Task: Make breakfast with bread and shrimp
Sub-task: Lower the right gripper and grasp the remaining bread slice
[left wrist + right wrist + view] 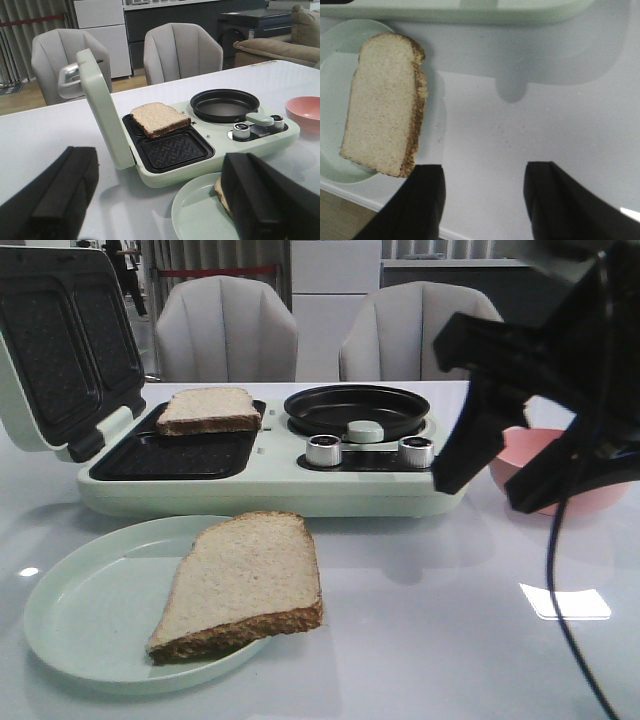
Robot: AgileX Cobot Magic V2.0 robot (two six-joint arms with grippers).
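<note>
One bread slice [208, 408] lies in the far grill tray of the pale green breakfast maker [270, 490]; it also shows in the left wrist view [159, 119]. The second bread slice [245, 580] lies on a pale green plate [90, 610] at the table's front, overhanging its right rim, and shows in the right wrist view [382, 102]. My right gripper [490, 490] is open and empty, above the table to the right of the plate [484, 170]. My left gripper [160, 160] is open and empty, left of the maker. No shrimp shows.
The maker's lid [60, 340] stands open at the left. Its near grill tray [170, 455] is bare. A black frying pan [357, 410] and two knobs [324, 450] sit on its right half. A pink bowl [305, 107] stands right of the maker. Two chairs stand behind the table.
</note>
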